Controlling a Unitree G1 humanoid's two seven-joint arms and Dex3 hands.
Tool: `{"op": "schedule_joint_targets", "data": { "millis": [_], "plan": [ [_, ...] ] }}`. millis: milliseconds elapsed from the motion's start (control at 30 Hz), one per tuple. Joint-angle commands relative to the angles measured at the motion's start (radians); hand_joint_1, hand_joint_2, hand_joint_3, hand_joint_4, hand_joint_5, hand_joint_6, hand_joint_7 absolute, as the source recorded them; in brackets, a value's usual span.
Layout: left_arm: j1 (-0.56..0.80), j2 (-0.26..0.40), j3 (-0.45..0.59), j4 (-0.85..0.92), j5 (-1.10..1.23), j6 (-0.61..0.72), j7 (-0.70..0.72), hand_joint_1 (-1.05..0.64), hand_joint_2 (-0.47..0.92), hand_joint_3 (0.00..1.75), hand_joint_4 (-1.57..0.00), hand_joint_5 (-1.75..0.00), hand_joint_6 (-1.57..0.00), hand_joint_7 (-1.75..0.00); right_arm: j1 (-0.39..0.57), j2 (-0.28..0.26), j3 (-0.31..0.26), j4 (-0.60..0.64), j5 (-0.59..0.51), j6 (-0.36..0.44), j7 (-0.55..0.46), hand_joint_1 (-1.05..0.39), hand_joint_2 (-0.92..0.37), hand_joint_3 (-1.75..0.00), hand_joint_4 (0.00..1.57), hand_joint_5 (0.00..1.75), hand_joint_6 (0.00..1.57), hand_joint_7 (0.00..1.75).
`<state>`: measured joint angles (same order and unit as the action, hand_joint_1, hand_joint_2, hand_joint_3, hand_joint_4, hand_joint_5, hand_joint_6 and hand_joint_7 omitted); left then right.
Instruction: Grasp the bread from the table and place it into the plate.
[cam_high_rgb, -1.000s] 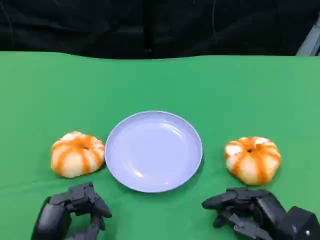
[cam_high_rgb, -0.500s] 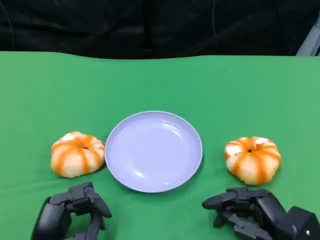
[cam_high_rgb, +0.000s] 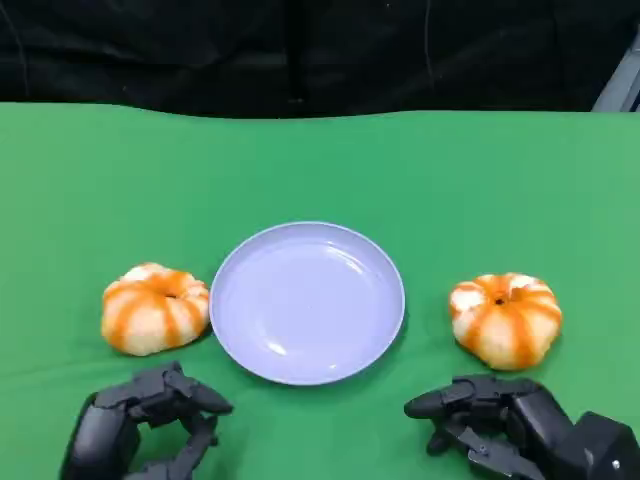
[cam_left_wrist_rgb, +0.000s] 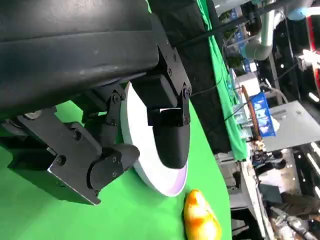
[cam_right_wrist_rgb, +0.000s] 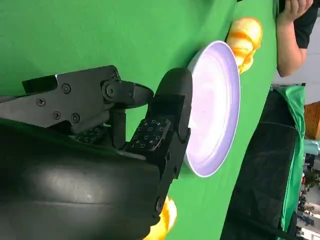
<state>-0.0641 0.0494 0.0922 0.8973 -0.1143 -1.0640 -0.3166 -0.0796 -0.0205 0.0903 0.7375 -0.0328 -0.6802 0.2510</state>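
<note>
Since both hands hover empty with fingers apart at the frame's lower corners, the left hand (cam_high_rgb: 140, 425) should reach up over the left bread (cam_high_rgb: 155, 308), beside the lilac plate (cam_high_rgb: 250, 340) on the green tabletop (cam_high_rgb: 320, 170), while the right hand (cam_high_rgb: 500, 420) waits below the right bread (cam_high_rgb: 505, 318).

Both the left hand (cam_high_rgb: 140, 425) and right hand (cam_high_rgb: 500, 425) hover low, fingers loosely curled, holding nothing.
</note>
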Motion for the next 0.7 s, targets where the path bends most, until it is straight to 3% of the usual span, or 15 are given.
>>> {"op": "schedule_joint_targets", "data": {
  "millis": [33,133,200,267,700],
  "plan": [
    [-0.016,0.013,0.01,0.006,-0.03,0.013,-0.025,-0.09,0.91,0.3,-0.86,-0.82,-1.01,-0.2,0.002,-0.017,-0.006,0.023,-0.004,0.017,-0.002,-0.09,-0.92,-0.39,0.8,1.15,1.12,0.28],
    [-0.02,0.02,0.017,-0.005,-0.055,0.03,-0.046,-0.1,0.92,0.29,-0.86,-0.81,-1.02,-0.18,-0.001,-0.016,-0.006,0.028,-0.004,0.011,-0.002,-0.09,-0.92,-0.38,0.8,1.15,1.12,0.28],
    [-0.027,0.031,0.027,-0.029,-0.101,0.064,-0.085,-0.11,0.92,0.29,-0.9,-0.5,-0.96,-0.06,-0.006,-0.015,-0.006,0.035,-0.003,0.003,0.0,-0.08,-0.92,-0.39,0.8,1.16,1.13,0.28],
    [-0.031,0.037,0.033,-0.045,-0.121,0.084,-0.108,-0.12,0.92,0.26,-0.92,-0.4,-0.93,-0.02,-0.009,-0.014,-0.007,0.037,-0.001,0.001,0.001,-0.08,-0.92,-0.39,0.8,1.17,1.13,0.28],
    [-0.039,0.026,0.059,-0.065,-0.174,0.12,-0.179,-0.18,0.92,0.19,-0.9,-0.32,-0.85,0.0,-0.017,-0.012,-0.009,0.053,0.002,-0.01,0.001,-0.07,-0.92,-0.39,0.8,1.18,1.13,0.28]
  ]
}}
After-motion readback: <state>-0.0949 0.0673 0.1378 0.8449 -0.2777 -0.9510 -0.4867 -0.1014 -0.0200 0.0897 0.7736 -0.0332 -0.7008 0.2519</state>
